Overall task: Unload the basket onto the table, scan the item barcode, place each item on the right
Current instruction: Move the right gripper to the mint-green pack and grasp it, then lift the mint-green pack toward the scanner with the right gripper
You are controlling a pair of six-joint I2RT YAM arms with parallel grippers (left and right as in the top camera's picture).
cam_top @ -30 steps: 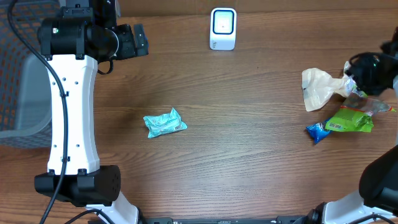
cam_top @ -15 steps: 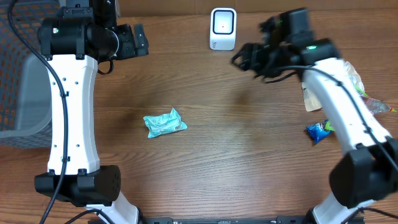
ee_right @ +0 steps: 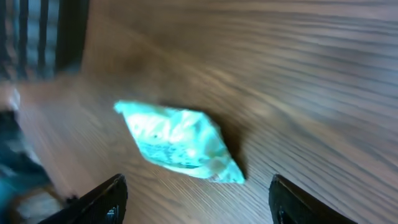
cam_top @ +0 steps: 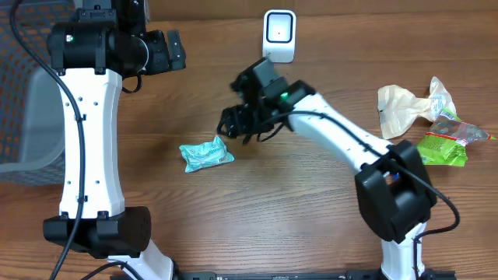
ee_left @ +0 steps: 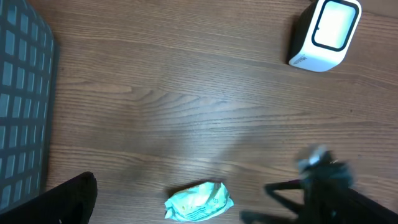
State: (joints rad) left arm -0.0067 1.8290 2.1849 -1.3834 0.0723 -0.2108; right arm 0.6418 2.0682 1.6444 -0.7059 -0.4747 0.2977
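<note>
From overhead, the right arm has left the heap of packets at the table's right edge, where it was a second ago, and swung across past the scanner [cam_top: 279,35] at the far edge. The right pincer [cam_top: 236,124] now hangs over the middle of the table, just beside the teal packet [cam_top: 206,154], which has not moved. Its jaws are spread and hold nothing. The left pincer [cam_top: 174,49], near the far left corner, is unchanged, spread wide and empty. The white bag [cam_top: 400,110] and green packet [cam_top: 440,148] lie near the right edge, and the basket [cam_top: 31,124] is at the left edge. In the left wrist view the packet lies at the bottom, with the blurred right pincer close to its right and the scanner upright at top right. In the right wrist view, blurred, both fingers [ee_right: 102,198] stand far apart, with the packet on bare wood beyond the gap between them, untouched.
</note>
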